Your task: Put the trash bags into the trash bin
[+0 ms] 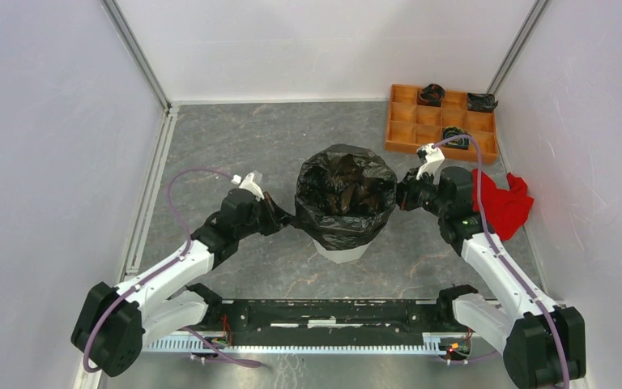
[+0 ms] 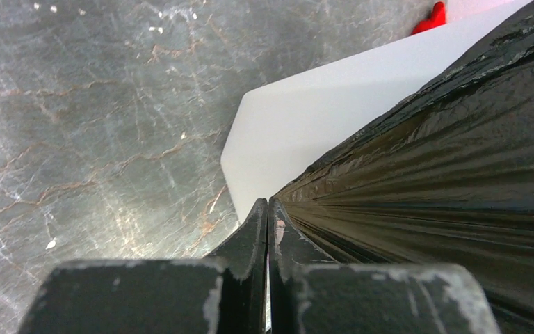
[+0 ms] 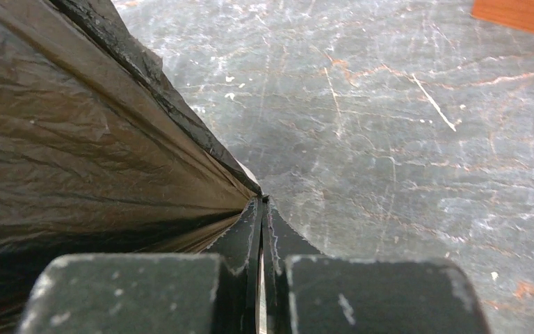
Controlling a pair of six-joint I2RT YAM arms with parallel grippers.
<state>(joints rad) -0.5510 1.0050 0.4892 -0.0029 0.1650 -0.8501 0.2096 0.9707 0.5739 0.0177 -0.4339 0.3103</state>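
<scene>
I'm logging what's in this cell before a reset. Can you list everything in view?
trash bag: one, glossy black, draped over the bin's mouth at the table's centre, pulled out to both sides
trash bin: one, white, under the bag, only its lower part showing
orange tray: one, orange, far right corner
black bundles: three, black, in separate tray compartments
red cloth: one, red, on the table's right side beside the right arm
table: one, grey, veined
left gripper: one, black, shut on the bag's left edge
right gripper: one, black, shut on the bag's right edge
</scene>
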